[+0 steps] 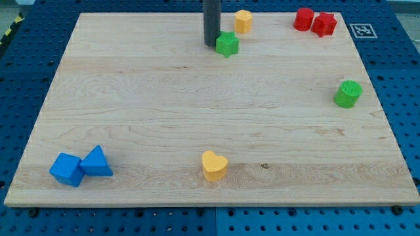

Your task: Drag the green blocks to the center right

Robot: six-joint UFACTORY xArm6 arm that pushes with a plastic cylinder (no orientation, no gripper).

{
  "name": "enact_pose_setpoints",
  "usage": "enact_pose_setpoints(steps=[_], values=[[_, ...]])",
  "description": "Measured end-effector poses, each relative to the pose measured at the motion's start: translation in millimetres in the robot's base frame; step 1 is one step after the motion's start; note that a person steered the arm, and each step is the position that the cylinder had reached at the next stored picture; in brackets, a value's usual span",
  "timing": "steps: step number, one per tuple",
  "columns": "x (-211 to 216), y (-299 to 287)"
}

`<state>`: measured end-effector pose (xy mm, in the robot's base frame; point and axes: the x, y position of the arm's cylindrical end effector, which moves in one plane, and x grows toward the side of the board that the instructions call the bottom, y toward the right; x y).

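Observation:
A green star-shaped block [227, 44] lies near the view's top, middle of the wooden board [164, 98]. My tip [210, 44] stands just left of it, touching or nearly touching its left side. A green cylinder block [348, 94] sits near the board's right edge, at about mid height. The dark rod rises from the tip out of the view's top.
A yellow hexagon-like block [243, 21] sits just up and right of the green star. Two red blocks [304, 19] [324, 24] sit together at the top right. A yellow heart [214, 165] lies at the bottom middle. A blue cube [67, 169] and a blue triangle [97, 162] lie at the bottom left.

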<state>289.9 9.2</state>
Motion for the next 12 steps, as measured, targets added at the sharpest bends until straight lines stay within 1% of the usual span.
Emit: enact_pose_setpoints(steps=[2, 3, 7, 8, 9, 11, 12], values=[[25.8, 14.0], [21.6, 28.9], [4.9, 37.8], [14.0, 45.1], [25.1, 59.0], [27.2, 107.8], [36.6, 125.5]])
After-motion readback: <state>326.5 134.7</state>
